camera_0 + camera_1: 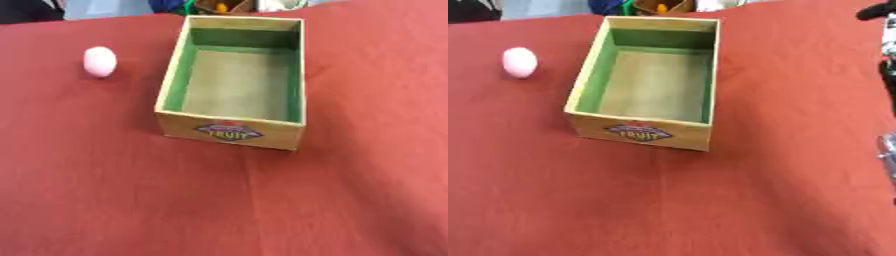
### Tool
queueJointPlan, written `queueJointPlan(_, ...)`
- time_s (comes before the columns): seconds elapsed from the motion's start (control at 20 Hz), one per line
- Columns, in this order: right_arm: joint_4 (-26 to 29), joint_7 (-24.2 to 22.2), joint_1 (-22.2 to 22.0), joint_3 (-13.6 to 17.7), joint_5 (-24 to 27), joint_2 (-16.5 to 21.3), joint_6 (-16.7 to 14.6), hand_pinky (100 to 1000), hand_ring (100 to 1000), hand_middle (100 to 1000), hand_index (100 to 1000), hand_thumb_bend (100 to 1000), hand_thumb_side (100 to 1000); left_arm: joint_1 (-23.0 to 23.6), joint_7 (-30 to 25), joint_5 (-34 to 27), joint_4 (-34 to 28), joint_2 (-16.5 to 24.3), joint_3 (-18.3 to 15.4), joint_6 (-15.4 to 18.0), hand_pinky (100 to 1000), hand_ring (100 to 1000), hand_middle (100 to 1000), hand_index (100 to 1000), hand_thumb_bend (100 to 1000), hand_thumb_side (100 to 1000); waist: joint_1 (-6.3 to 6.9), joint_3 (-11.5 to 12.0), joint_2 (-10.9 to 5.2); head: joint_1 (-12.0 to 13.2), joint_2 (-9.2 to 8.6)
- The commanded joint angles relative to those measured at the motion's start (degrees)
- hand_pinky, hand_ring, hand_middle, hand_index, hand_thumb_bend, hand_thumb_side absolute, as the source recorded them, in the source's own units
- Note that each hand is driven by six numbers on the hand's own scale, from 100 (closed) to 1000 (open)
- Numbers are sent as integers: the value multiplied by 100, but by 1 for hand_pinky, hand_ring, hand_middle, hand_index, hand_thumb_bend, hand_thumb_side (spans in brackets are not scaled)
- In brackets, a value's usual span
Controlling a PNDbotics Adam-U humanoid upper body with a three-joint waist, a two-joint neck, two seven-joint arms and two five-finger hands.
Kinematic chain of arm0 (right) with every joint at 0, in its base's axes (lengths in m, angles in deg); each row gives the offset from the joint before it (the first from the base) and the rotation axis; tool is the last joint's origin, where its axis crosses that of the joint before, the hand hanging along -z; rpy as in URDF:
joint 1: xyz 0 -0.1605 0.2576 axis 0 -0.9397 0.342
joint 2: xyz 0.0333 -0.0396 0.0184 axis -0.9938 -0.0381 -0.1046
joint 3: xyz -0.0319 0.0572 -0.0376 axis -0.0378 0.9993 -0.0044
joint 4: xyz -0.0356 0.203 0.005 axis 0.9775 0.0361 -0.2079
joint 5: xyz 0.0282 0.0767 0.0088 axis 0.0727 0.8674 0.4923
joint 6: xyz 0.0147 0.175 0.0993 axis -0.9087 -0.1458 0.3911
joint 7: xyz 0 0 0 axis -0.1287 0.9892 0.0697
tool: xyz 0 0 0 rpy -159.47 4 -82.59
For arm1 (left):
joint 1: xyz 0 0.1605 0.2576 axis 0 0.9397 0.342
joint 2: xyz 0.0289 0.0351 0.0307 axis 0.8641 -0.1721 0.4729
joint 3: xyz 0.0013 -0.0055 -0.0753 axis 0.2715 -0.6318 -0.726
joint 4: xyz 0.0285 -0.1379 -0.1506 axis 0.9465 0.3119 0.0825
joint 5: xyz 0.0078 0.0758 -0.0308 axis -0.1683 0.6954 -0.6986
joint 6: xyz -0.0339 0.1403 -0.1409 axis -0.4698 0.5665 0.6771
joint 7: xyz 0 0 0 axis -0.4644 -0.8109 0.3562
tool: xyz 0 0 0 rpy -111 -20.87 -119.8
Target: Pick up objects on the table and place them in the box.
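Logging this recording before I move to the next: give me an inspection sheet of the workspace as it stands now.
Surface: red tablecloth, faint crease down the middle, otherwise bare.
Job's things: pink egg-shaped object on the cloth, left of the box and apart from it; wooden box with green inner walls, fruit label on its near face, nothing inside.
Clutter: nothing seen on the cloth.
Hands: dark robot parts at the right eye view's right edge; no hand can be made out.
Cables: nothing seen.
Surroundings: blurred colourful items beyond the far edge.
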Motion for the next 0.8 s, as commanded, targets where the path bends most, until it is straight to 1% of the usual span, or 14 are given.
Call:
queueJointPlan(0.05,112,-42,76,-6,-22,177,3,544,648,622,802,100,600,-332,-363,191,497,292,111,15,636,754,709,848,273,934,-1,-14,-141,44,12)
queueJointPlan(0.1,112,-54,90,-20,-15,182,6,543,648,622,802,100,600,-452,-502,261,692,296,174,44,637,755,708,882,276,931,4,-23,-145,52,26)
queueJointPlan(0.15,112,-66,104,-33,-7,186,8,544,648,622,802,100,599,-567,-634,328,877,287,226,93,640,756,710,950,284,925,7,-31,-149,54,43)
queueJointPlan(0.2,112,-79,121,-45,2,188,10,543,648,622,802,100,599,-682,-765,416,1074,266,272,136,643,759,714,973,287,925,8,-40,-154,54,64)
queueJointPlan(0.3,112,-100,150,-62,17,192,12,544,647,621,802,100,600,-858,-995,586,1406,194,340,215,665,782,749,965,302,936,3,-58,-160,59,99)
queueJointPlan(0.35,112,-109,164,-69,24,197,12,544,647,621,802,100,600,-941,-1128,686,1573,144,378,260,684,809,795,952,307,938,-2,-69,-164,68,112)
queueJointPlan(0.45,112,-117,187,-74,35,207,10,544,647,621,802,100,599,-1086,-1397,896,1887,42,444,366,718,853,841,926,305,947,-9,-89,-170,90,115)
queueJointPlan(0.6,112,-136,219,-88,51,200,11,544,646,620,802,100,599,-1312,-1817,1164,2423,-147,541,479,752,886,865,849,290,969,-13,-127,-177,142,80)
queueJointPlan(0.7,112,-150,238,-98,60,191,16,544,646,619,802,100,598,-1456,-2075,1268,2802,-289,578,515,757,890,865,841,295,970,-15,-157,-176,193,42)
queueJointPlan(0.8,112,-159,255,-101,67,186,21,544,645,619,802,100,598,-1582,-2285,1331,3152,-414,574,528,757,889,860,857,307,961,-18,-186,-175,233,2)
